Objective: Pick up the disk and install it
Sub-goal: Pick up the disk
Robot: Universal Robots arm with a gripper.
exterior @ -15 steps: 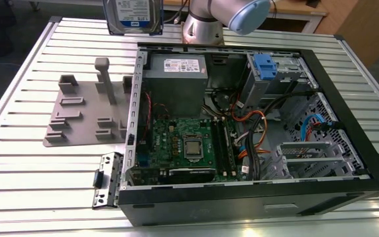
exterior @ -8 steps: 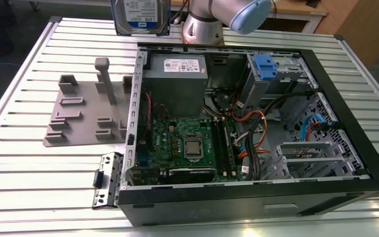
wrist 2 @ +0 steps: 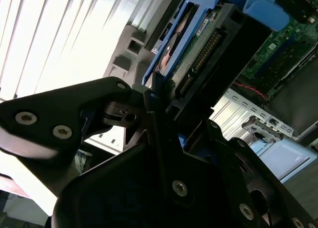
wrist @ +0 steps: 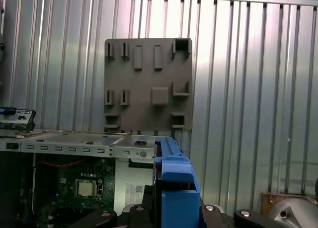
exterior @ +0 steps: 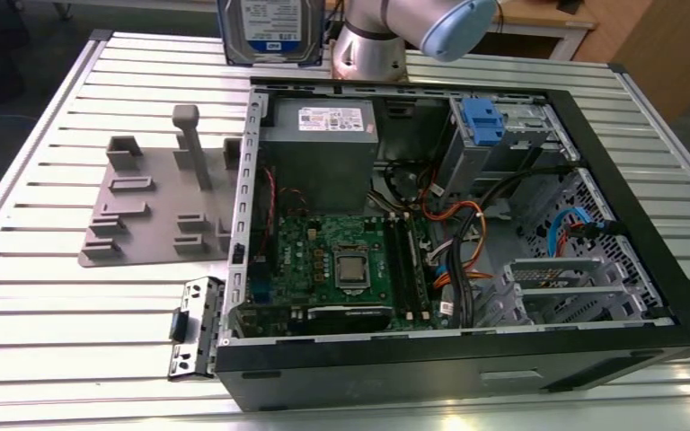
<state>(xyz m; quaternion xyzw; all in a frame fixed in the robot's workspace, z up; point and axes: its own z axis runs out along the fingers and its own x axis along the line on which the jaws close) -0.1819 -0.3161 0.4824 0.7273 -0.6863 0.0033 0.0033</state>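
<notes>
So the gripper (wrist 2: 181,111) has its jaws clamped on the disk (wrist 2: 198,44). In the second wrist view you can see the drive edge-on, with its connector strip and blue rail frame sticking straight out from between the black jaws. The first wrist view shows the same thing from the other side: the blue rail of the disk (wrist: 175,183) comes up right out of the middle of the hand.

In the exterior view the disk (exterior: 270,31) hangs off the table, label facing the camera, right beside the arm (exterior: 375,49).

Out past the disk's free end, well clear of the hand, is the slatted table (exterior: 57,314). On it sit the grey fixture plate (exterior: 154,211) and the open computer case (exterior: 441,373). Nothing down there is touching the disk.

The drive cage with the blue latch (exterior: 483,121) is inside the case on the arm's side. The motherboard (exterior: 333,260) lies farther from the hand than the cage does. The plate (wrist: 149,84) sits just beyond the case wall, going by the first wrist view.
</notes>
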